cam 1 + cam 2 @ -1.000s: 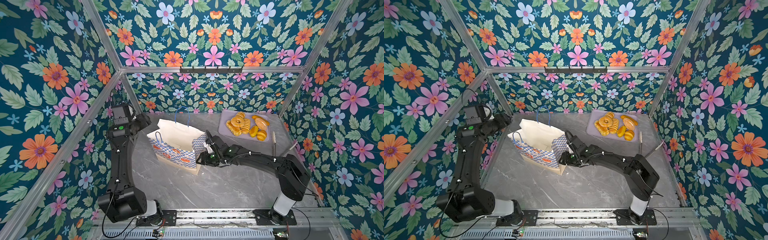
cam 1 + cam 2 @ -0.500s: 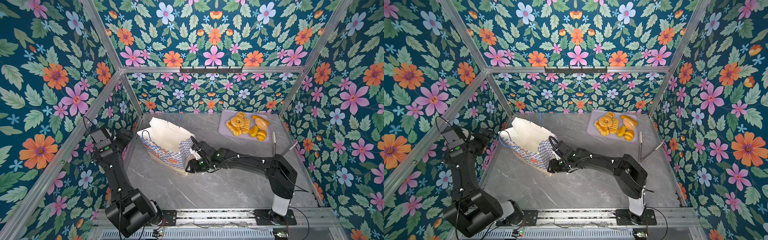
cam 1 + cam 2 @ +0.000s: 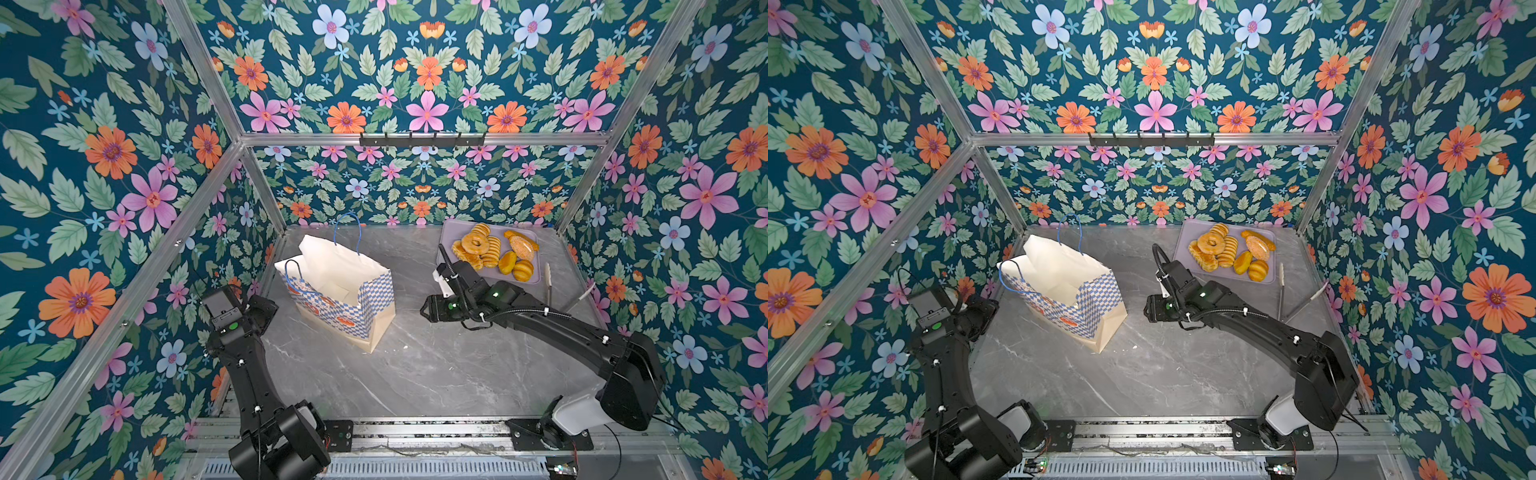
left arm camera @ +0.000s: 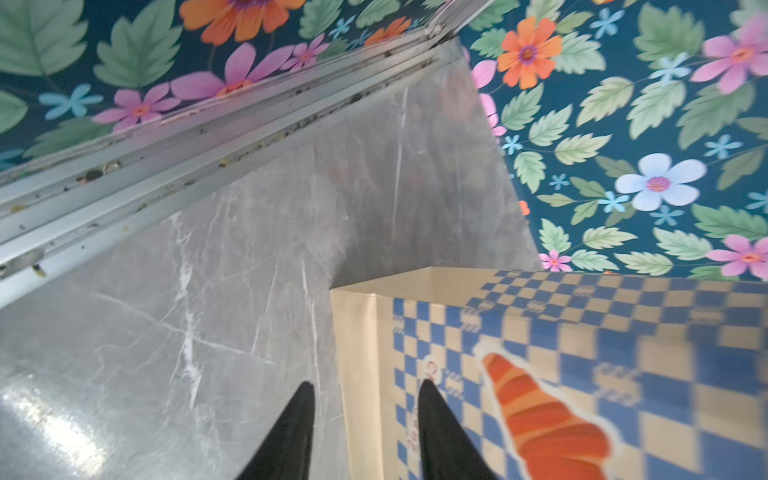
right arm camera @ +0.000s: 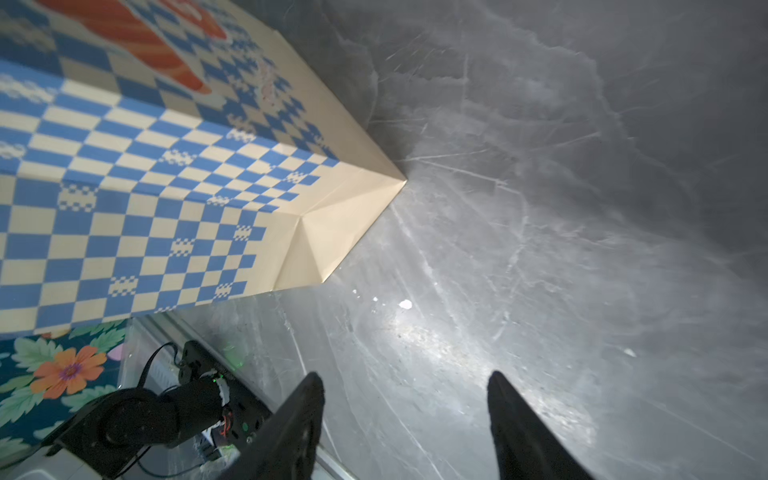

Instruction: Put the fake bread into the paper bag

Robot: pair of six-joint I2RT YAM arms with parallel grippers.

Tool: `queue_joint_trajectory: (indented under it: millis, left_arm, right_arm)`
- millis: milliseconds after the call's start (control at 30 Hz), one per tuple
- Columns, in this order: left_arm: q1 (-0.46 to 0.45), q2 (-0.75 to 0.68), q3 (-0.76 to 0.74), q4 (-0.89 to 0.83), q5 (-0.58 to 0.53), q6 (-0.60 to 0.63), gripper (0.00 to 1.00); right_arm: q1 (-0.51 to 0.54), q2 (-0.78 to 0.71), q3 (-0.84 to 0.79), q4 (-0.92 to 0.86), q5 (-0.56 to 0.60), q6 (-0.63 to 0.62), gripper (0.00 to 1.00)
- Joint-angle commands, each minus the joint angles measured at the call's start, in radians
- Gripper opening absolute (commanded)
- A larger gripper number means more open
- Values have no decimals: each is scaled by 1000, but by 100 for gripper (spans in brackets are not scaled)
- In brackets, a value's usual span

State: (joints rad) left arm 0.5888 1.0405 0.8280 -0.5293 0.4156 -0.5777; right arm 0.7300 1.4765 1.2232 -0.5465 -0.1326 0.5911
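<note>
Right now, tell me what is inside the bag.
In both top views the bag stands open, showing only bare cream inner walls; nothing else is visible inside. Its bottom is hidden behind the chequered front wall. The bread lies on the tray.

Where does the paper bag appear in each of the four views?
In a top view: the paper bag stands left of centre, mouth open.
In a top view: paper bag, also left of centre.
Left wrist: paper bag's chequered side with orange pastry print.
Right wrist: paper bag's chequered side and cream bottom corner.
Shared landmark: the grey marbled table beneath it.
</note>
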Motion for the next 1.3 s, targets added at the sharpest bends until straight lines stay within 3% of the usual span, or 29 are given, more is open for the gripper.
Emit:
queue_joint_trajectory:
  millis: [0, 200, 300, 700, 1067, 1167, 1267]
  left_arm:
    - [0, 7, -67, 52, 5, -27, 37]
    - [-15, 82, -148, 182, 67, -71, 36]
    - [-52, 149, -130, 218, 64, -71, 38]
    - [-223, 483, 59, 338, 6, -96, 42]
    - [-336, 761, 279, 459, 38, -134, 51]
    - [-335, 784, 327, 435, 37, -132, 54]
    - [-327, 725, 298, 409, 2, -119, 66]
  right_arm:
    - [-87, -32, -3, -80, 108, -16, 65]
    - [-276, -7, -16, 4, 121, -39, 64]
    - [-311, 58, 18, 52, 84, -48, 63]
    - [-317, 420, 333, 57, 13, -38, 57]
    - [-316, 687, 629, -53, 62, -55, 57]
    - [-317, 770, 732, -101, 62, -74, 54]
    - [-314, 835, 809, -134, 56, -88, 52]
